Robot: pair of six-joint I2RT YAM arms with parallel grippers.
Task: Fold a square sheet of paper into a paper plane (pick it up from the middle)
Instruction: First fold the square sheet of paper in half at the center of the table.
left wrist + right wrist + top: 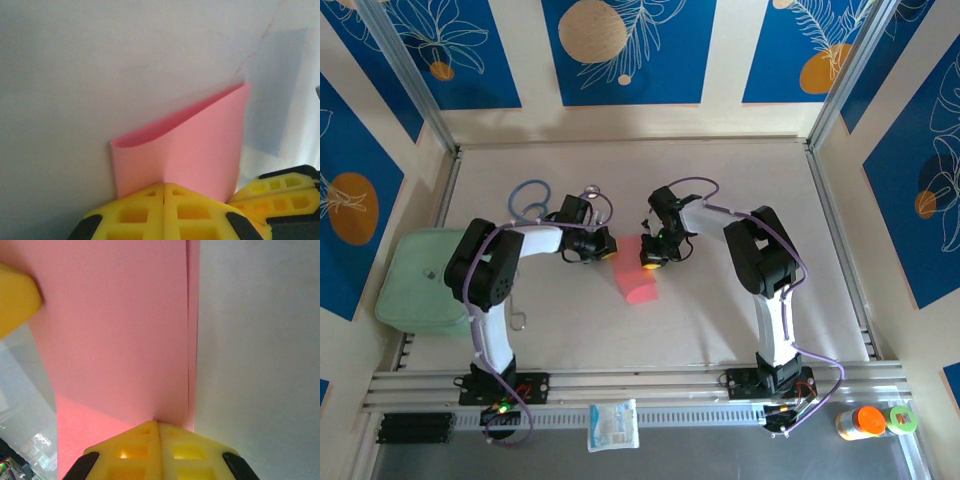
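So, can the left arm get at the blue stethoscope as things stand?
Probably not yet: the stethoscope lies close beside it with nothing between, but the left end effector is shut on the pink paper.

Bright even light from overhead, soft faint shadows, wrist views hazy, near foreground blurred, corners dim

A: From above, how much of the square sheet of paper (pixel 638 282) is covered?
B: Its far end lies under the left gripper (pixel 608 250) and the right gripper (pixel 651 262).
A: And the wrist views?
B: Left wrist: the sheet's near edge sits behind the yellow jaws. Right wrist: the sheet runs off the top edge, and the bottom-left corner is a blur.
A: The white packet (pixel 613 424)?
B: Its print is too small to read.
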